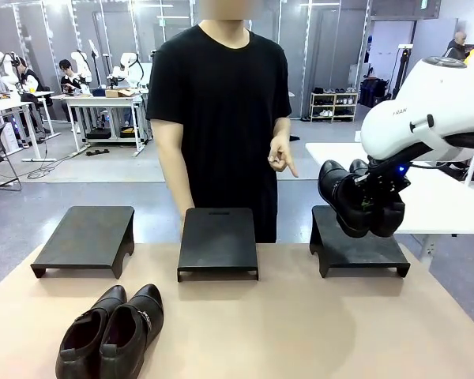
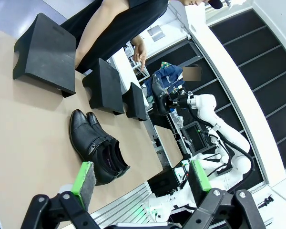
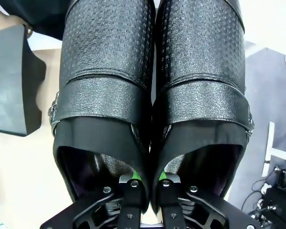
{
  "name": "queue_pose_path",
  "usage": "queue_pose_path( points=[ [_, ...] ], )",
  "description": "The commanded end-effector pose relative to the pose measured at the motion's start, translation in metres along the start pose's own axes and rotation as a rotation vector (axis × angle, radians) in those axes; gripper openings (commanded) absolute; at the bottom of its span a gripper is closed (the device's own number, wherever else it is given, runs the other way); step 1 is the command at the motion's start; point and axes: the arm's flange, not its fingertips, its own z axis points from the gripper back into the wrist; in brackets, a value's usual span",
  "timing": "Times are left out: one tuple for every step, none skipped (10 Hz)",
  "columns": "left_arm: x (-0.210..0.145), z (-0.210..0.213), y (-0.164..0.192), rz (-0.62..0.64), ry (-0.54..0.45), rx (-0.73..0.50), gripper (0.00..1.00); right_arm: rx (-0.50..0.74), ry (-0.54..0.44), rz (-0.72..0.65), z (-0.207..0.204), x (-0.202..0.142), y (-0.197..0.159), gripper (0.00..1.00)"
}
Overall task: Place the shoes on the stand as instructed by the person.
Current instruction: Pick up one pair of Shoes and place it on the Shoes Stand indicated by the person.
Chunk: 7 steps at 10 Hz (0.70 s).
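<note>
One pair of black shoes [image 1: 355,201] hangs in the air just over the right stand [image 1: 359,251], toes tipped up. My right gripper [image 1: 384,184] is shut on it. In the right wrist view the fingers [image 3: 133,187] pinch the two shoes' [image 3: 152,86] inner walls together. The other pair of shoes [image 1: 110,333] lies on the table at the front left, also seen in the left wrist view [image 2: 97,148]. My left gripper [image 2: 140,180] hovers open above the table edge near that pair, holding nothing. The person [image 1: 221,103] stands behind the middle stand [image 1: 218,241], one hand [image 1: 282,160] pointing down to the right.
A third stand [image 1: 87,237] sits at the far left of the row. The tan table [image 1: 300,332] has bare room at front middle and right. A white table [image 1: 442,197] stands behind the right arm.
</note>
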Motion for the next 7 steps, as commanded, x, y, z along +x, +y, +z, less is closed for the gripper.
queue_pose_path(
  points=[
    [0.000, 0.001, 0.000, -0.017, -0.002, -0.011, 1.00, -0.007, -0.004, 0.001, 0.002, 0.001, 0.000, 0.09],
    [0.000, 0.001, 0.000, -0.017, -0.002, -0.011, 1.00, -0.007, -0.004, 0.001, 0.002, 0.001, 0.000, 0.09],
    [0.000, 0.001, 0.000, -0.017, -0.002, -0.011, 1.00, -0.007, -0.004, 0.001, 0.002, 0.001, 0.000, 0.09],
    [0.000, 0.001, 0.000, -0.017, -0.002, -0.011, 1.00, 0.000, 0.016, 0.000, -0.006, -0.003, 0.000, 0.09],
    [0.000, 0.001, 0.000, -0.017, -0.002, -0.011, 1.00, -0.004, 0.018, 0.003, -0.017, 0.005, -0.004, 0.09],
    [0.000, 0.001, 0.000, -0.017, -0.002, -0.011, 1.00, -0.021, 0.011, 0.007, -0.026, 0.009, -0.003, 0.09],
    [0.000, 0.001, 0.000, -0.017, -0.002, -0.011, 1.00, -0.006, 0.017, -0.006, -0.033, 0.012, -0.002, 0.09]
  ],
)
